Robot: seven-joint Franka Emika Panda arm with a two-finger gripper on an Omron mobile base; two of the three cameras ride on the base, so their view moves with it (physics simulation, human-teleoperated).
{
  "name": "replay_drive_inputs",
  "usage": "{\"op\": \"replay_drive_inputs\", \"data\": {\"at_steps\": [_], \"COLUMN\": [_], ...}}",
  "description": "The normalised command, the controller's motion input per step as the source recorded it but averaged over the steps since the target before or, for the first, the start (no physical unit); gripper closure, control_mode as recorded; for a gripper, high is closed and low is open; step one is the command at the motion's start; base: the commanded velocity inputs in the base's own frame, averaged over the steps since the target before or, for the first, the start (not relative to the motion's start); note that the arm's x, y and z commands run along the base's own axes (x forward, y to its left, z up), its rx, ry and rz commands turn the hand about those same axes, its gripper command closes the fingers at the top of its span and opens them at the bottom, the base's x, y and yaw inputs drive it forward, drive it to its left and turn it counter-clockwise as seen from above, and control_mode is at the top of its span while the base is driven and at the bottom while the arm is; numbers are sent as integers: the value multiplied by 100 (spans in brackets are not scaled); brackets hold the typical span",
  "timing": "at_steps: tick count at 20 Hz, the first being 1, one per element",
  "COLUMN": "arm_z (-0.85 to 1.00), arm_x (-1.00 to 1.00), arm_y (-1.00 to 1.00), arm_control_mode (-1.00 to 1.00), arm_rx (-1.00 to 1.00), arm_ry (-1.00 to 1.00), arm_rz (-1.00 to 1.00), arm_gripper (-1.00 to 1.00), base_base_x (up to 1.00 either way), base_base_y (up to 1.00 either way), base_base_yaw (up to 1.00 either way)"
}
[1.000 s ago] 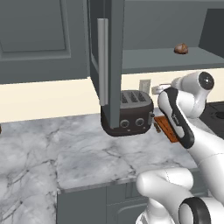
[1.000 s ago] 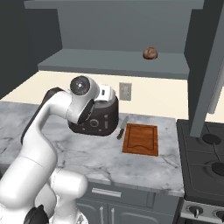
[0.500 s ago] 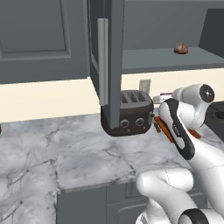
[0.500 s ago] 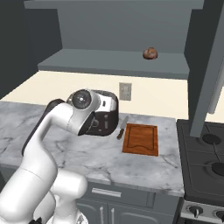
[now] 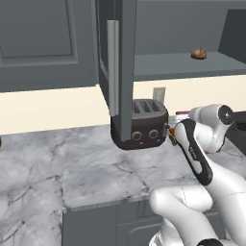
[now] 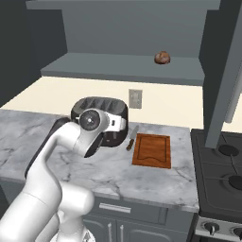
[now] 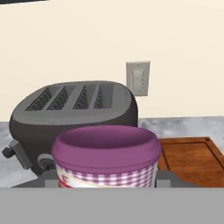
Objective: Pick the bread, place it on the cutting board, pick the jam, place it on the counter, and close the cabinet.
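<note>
holding the jam point(image 7: 106, 157) pinched in the hand point(image 7: 106, 181), the purple-lidded jar with its checked band sitting close at 6 o'clock in the hand view. hovering just in front of the dark toaster point(image 7: 74, 116), which is standing at 10 o'clock from the jar on the marble bench point(image 6: 42, 137). showing the cutting board point(image 7: 192, 159) at 3 o'clock of the jar, lying flat on the bench, with a pale wall outlet point(image 7: 138, 78) at 12 o'clock on the cream wall. resting on the open shelf of the cabinet point(image 6: 127, 66), the bread point(image 6: 162, 57), well apart from everything below and at 1 o'clock from the toaster in the right base view. lying bare beside the toaster's right side, the board. hanging open at 12 o'clock over the toaster in the left base view, the cabinet door point(image 5: 126, 57) with its pale bar handle point(image 5: 113, 67).
</note>
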Motion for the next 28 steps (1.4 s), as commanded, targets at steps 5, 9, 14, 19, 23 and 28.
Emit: {"op": "replay_drive_inputs", "data": {"at_steps": [5, 9, 14, 19, 23, 28], "arm_z": [-34, -39, -43, -41, -42, -39], "arm_x": [-8, -6, -6, -3, -7, -7], "arm_y": [0, 0, 0, -1, 0, 0], "arm_control_mode": [-100, -100, -100, -100, -100, -100], "arm_rx": [0, 0, 0, 0, 0, 0], "arm_ry": [0, 0, 0, 0, 0, 0], "arm_rz": [0, 0, 0, 0, 0, 0], "arm_gripper": [100, 100, 100, 100, 100, 100], "base_base_x": [0, 0, 0, 0, 0, 0], "base_base_y": [0, 0, 0, 0, 0, 0], "base_base_yaw": [0, 0, 0, 0, 0, 0]}}
